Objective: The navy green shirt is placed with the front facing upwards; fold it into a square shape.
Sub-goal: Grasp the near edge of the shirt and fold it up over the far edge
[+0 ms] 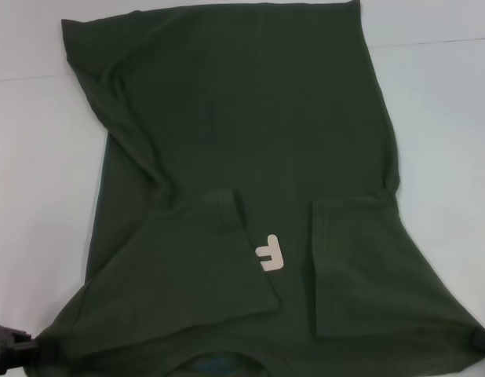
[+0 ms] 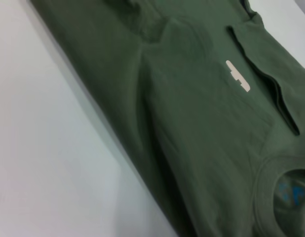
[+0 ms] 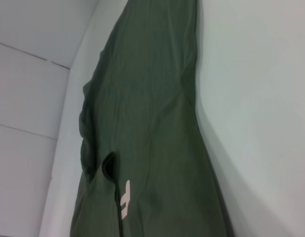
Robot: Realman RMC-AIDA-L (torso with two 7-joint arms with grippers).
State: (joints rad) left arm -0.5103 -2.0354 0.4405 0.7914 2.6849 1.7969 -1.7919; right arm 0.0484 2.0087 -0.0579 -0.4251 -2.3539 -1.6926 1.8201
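The left claw [image 1: 11, 349] shows at the nearest left corner of the head view, a dark piece just beside the near left corner of the navy green shirt [image 1: 242, 157]; whether it is spread or pinching cloth cannot be told. The right claw [image 1: 481, 340] appears as a small dark tip at the near right edge, touching or just beside the shirt's near right corner, and its state cannot be told either.

The shirt lies spread on the white surface [image 1: 38, 196], its collar [image 1: 219, 365] nearest the robot, with a bit of blue label [image 2: 293, 190] showing inside the neck opening. Both sleeves are folded inward over the chest. The left sleeve [image 1: 203, 251] lies as a slanted flap whose hem runs toward the middle; the right sleeve [image 1: 356, 267] lies as a squarer flap with a straight vertical hem. Between them a single pale letter F [image 1: 270, 253] of the chest print stays uncovered, and it also shows in both wrist views [image 2: 238, 75] [image 3: 125, 199].

Beyond the sleeves the body of the shirt stretches away, narrower than at the shoulders, with long diagonal wrinkles on the left side. The bottom hem [image 1: 211, 17] lies farthest away, near the far edge of the surface, with its far left corner slightly rumpled.
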